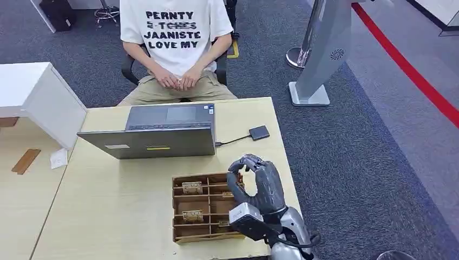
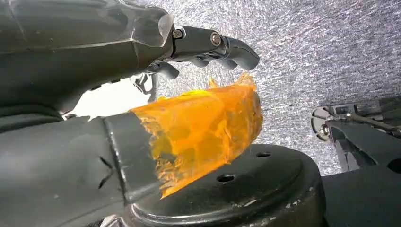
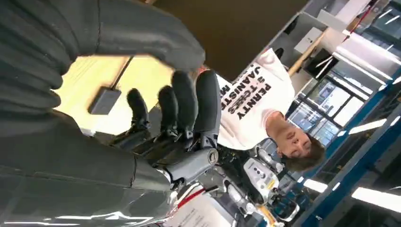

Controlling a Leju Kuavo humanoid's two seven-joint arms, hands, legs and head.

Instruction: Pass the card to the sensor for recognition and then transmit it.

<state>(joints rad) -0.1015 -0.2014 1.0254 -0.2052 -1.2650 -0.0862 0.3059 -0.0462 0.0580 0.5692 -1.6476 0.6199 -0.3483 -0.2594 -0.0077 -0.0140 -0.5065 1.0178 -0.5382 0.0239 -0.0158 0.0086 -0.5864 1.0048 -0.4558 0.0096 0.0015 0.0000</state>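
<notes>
Grey carpet is surrounding a pale wooden worktop (image 1: 135, 184) where a grey open laptop (image 1: 157, 132) is sitting before a seated person (image 1: 176, 43). A brown compartmented cardboard tray (image 1: 201, 208) is holding small tan cards (image 1: 192, 188); a small dark square sensor (image 1: 259, 132) is lying beyond. Right hand (image 1: 258, 181) is hovering over the tray's right edge, fingers curled, empty. Left hand (image 2: 118, 94) is hanging above floor, loosely parted, empty.

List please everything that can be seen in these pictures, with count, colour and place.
table: one, light wood, centre.
laptop: one, grey, open, far side of table.
sensor: one, dark, small, cabled, right of laptop.
box: one, brown, compartments with cards, near edge.
person: one, white printed shirt, seated behind table.
stand: one, grey, on floor at right.
right hand: one, dark grey, fingers curled, above box's right side.
left hand: one, dark grey, orange-wrapped thumb, above floor.
</notes>
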